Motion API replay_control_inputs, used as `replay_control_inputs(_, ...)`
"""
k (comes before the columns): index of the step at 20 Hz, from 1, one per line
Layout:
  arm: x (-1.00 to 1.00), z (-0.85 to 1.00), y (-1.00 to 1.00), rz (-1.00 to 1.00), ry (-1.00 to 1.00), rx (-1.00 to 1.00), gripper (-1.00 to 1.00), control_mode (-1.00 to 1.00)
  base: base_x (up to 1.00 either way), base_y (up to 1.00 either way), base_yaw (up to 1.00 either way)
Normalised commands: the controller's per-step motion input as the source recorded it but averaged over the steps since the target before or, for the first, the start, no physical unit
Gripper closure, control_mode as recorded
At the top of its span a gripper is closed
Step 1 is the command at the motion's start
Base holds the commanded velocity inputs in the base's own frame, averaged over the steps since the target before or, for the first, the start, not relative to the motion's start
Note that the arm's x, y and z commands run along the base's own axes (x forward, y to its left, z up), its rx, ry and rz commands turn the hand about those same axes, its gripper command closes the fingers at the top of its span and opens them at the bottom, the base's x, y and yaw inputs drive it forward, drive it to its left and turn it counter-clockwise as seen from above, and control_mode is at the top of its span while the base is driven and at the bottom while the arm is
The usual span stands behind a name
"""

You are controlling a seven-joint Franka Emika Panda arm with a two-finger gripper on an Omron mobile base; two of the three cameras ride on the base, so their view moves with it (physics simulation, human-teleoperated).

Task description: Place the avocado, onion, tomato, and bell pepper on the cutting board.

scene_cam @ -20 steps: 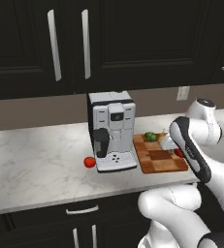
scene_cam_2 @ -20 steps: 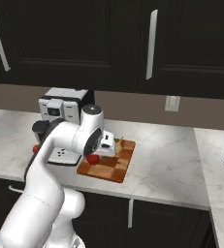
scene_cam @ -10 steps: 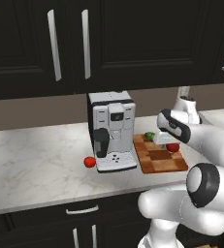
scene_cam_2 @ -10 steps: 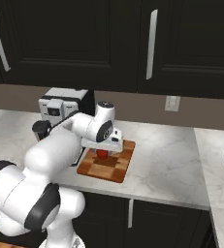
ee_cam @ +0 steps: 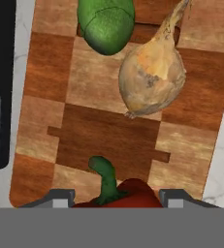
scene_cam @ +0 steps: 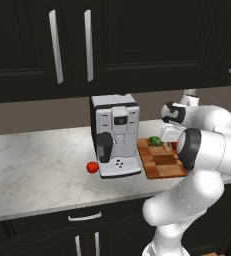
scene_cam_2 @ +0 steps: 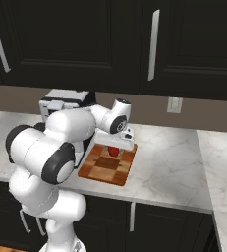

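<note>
So the white arm's gripper (ee_cam: 116,193) is hanging right over the reddish-brown patchwork wooden cutting board (ee_cam: 108,135), with the dark red lumpy bell pepper (ee_cam: 114,193) and its curly green stem sitting between the jaws; they look narrowed around it, though whether they're actually squeezing it I can't tell; just beyond the fingertips the tan-yellow onion (ee_cam: 152,80) with its pointy dry tip lies on the board; beside that, further out, is the glossy green avocado (ee_cam: 106,23), also on the board; well off to the side, past the boxy silver-and-black coffee machine (scene_cam: 115,134), the bright orange-red round tomato (scene_cam: 92,167) sits on the white marble counter (scene_cam: 32,165).
</note>
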Motion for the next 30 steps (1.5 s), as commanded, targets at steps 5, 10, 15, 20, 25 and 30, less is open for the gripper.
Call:
replay_control_inputs(5, 0.43, -0.27, 0.00, 0.00, 0.17, 0.00, 1.00, -1.00, 0.00, 0.00, 0.00)
replay_control_inputs(10, 0.28, -0.41, 0.00, 0.00, 0.14, 0.00, 1.00, -1.00, 0.00, 0.00, 0.00)
replay_control_inputs(15, 0.01, -0.34, 0.00, 0.04, 0.12, 0.02, 1.00, -1.00, 0.00, 0.00, 0.00)
replay_control_inputs(20, -0.01, -0.06, 0.11, 0.07, 0.03, 0.00, 1.00, -1.00, 0.00, 0.00, 0.00)
replay_control_inputs(25, -0.11, -0.16, 0.37, 0.05, 0.01, 0.00, 1.00, -1.00, 0.00, 0.00, 0.00)
replay_control_inputs(30, -0.04, -0.07, 0.23, 0.05, -0.01, 0.00, 1.00, -1.00, 0.00, 0.00, 0.00)
